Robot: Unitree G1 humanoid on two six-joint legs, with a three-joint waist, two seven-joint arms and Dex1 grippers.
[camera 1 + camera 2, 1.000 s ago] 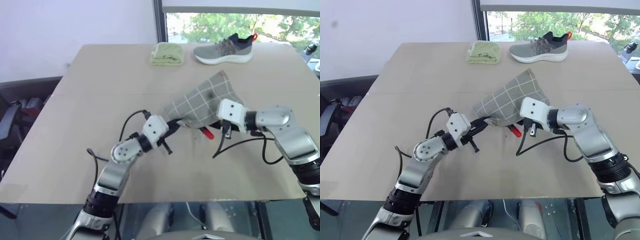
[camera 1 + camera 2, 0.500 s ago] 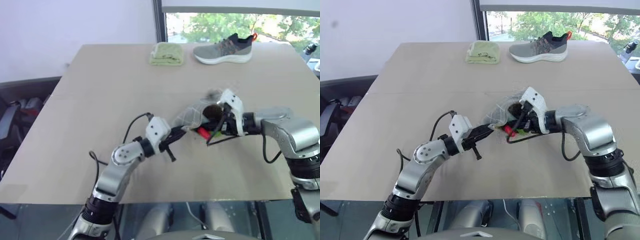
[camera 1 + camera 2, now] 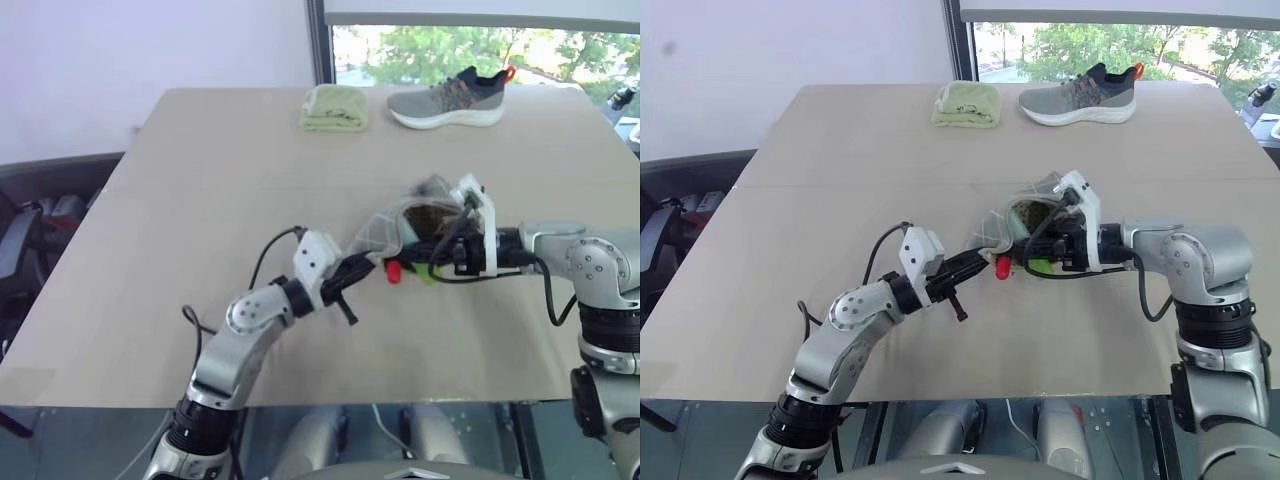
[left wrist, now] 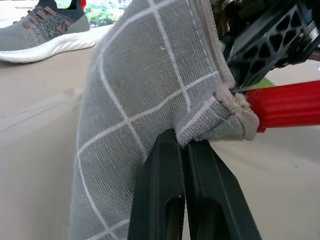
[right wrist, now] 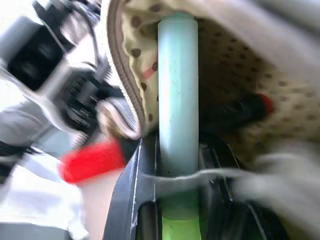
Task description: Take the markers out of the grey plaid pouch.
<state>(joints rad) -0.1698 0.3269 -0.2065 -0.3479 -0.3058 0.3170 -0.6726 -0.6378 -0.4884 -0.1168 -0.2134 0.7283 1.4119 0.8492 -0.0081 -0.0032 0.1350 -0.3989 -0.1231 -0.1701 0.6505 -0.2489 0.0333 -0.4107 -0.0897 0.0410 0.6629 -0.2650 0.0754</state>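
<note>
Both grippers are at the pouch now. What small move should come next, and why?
Probably the right gripper should draw the teal marker straight out. It is shut on that marker, most of which lies inside the pouch, and the left gripper pinches the pouch's edge to steady it.

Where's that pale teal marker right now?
The teal marker is clamped in the right gripper, its far end still inside the grey pouch's open mouth, near the table's middle, beside the red marker.
</note>
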